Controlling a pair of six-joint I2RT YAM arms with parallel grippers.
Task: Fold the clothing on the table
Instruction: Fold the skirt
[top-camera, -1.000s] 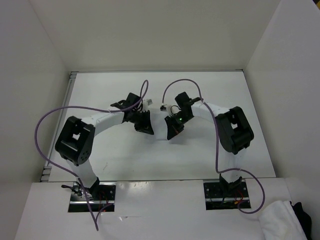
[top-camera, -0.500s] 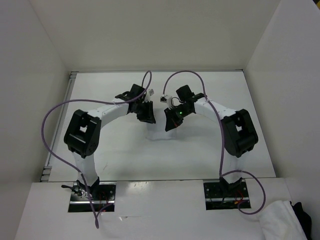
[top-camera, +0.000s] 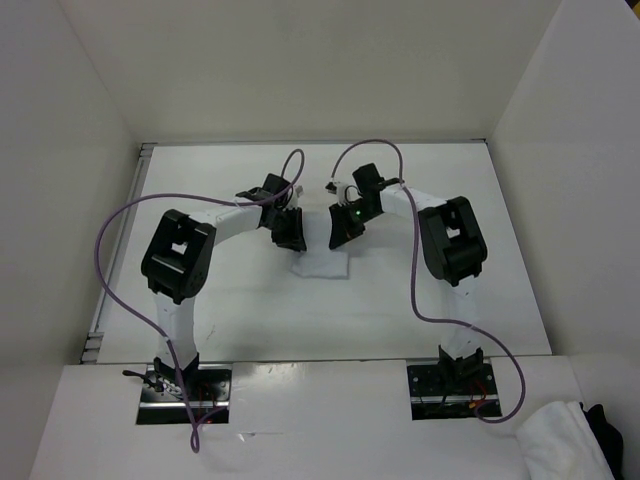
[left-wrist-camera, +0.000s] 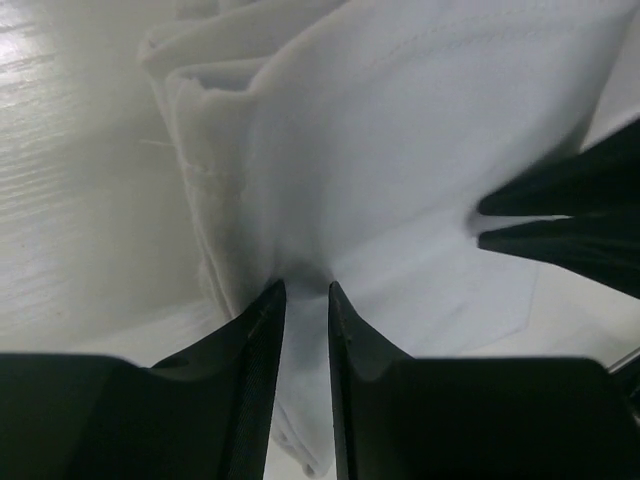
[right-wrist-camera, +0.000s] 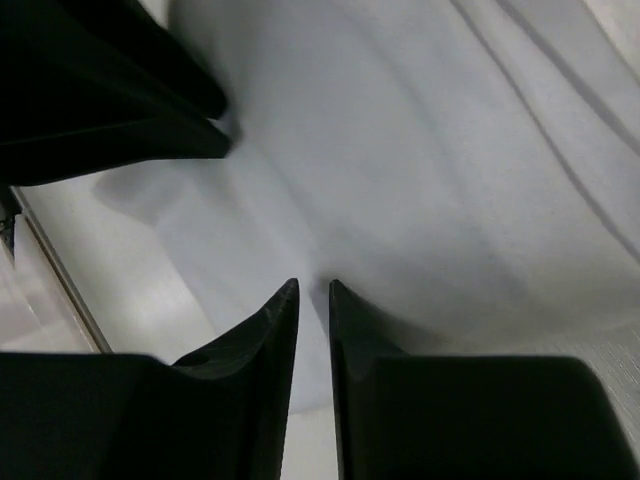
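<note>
Fingers (left-wrist-camera: 250, 400) farther forward, clothing (top-camera: 320, 267) at tips.

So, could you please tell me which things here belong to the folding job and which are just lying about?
Part of the job:
- the clothing
- the table it lies on
- the left hand and the right hand, both at the clothing

Just lying about:
- the white cloth bundle on the near ledge, far right
- a dark item beside it
</note>
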